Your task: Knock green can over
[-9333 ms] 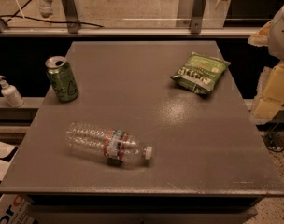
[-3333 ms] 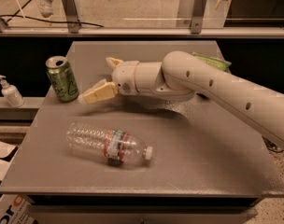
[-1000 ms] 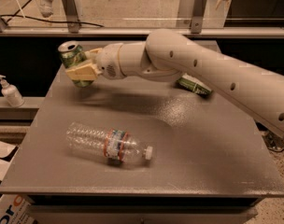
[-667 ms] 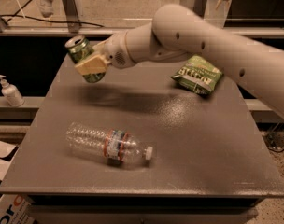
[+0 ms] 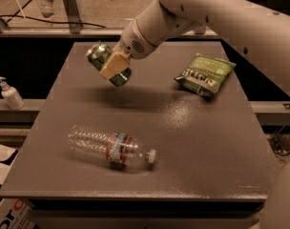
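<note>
Camera view: jaws clamp tilted green can above table.

Part of green can behind hand

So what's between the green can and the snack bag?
Only bare table, in the camera view. The gripper holds the green can tilted, above the table's back left.

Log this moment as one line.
gripper: shut on green can, above table back left | can: tilted, off table | bottle: lying on side | snack bag: back right
</note>
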### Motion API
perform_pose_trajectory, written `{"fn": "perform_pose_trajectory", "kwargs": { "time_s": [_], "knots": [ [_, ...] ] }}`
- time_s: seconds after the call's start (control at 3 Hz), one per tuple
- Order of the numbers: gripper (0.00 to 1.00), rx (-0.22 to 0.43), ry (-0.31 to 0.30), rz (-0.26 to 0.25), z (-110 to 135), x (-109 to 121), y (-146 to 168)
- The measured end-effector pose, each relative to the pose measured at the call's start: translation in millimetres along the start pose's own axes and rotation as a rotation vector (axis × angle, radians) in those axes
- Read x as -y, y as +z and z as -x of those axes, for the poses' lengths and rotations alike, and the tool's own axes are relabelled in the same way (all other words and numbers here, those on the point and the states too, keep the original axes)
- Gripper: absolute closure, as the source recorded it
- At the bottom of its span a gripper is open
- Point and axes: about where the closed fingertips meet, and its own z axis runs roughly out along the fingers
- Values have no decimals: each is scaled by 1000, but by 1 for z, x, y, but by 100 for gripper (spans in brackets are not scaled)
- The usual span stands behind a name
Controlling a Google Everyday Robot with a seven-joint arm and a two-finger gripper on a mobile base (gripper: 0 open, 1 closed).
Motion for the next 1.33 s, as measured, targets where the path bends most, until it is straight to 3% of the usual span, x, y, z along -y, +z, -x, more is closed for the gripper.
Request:
{"fn": "perform_pose_trajectory", "kwargs": {
  "time_s": [0.67,1.33],
  "knots": [
    [100,-368,-43,79,-58,-9,-11],
    [100,-593,-106,117,-85,-13,-16]
  ]
}}
